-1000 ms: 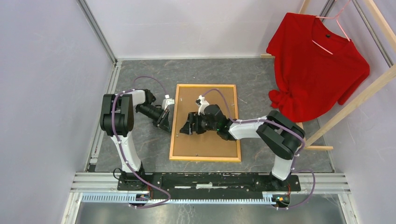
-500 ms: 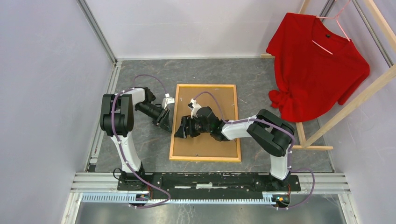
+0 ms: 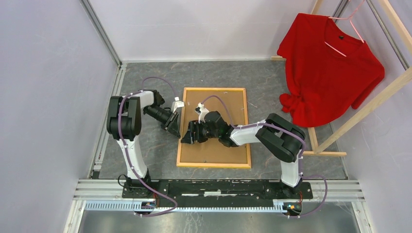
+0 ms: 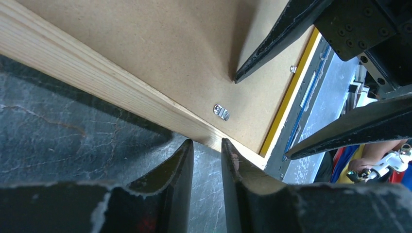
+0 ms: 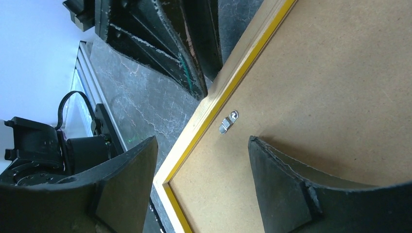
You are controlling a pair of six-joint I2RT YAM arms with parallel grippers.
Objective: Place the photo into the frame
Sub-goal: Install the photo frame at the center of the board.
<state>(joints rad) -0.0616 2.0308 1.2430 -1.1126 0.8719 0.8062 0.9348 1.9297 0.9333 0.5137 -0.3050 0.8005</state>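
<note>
1. The grey tabletop [image 3: 145, 160] has metal rails along its left and near edges.
2. A red shirt [image 3: 330, 73] hangs on a wooden rack [image 3: 369, 104] over the far right corner.
3. The frame [image 3: 214, 165] lies flat in the middle of the tabletop, its long sides running from the near edge to the far edge. Its light wood back faces up, and a yellow strip shows along the inner lip.
4. A brown backing panel [image 3: 214, 150] fills the frame's opening.
5. The right gripper [image 5: 201, 141] reaches across the panel to the frame's left rail. Its fingers are spread wide, one over the tabletop outside the rail and one over the panel, gripping nothing.
6. The left gripper [image 4: 206, 143] sits on the tabletop just outside that same rail, on the side toward the left edge. Its tips are at the wood, only a narrow slit apart, with nothing between them.
7. A small metal clip [image 5: 227, 121] sits on the panel just inside the left rail, between the right gripper's fingers.
</note>
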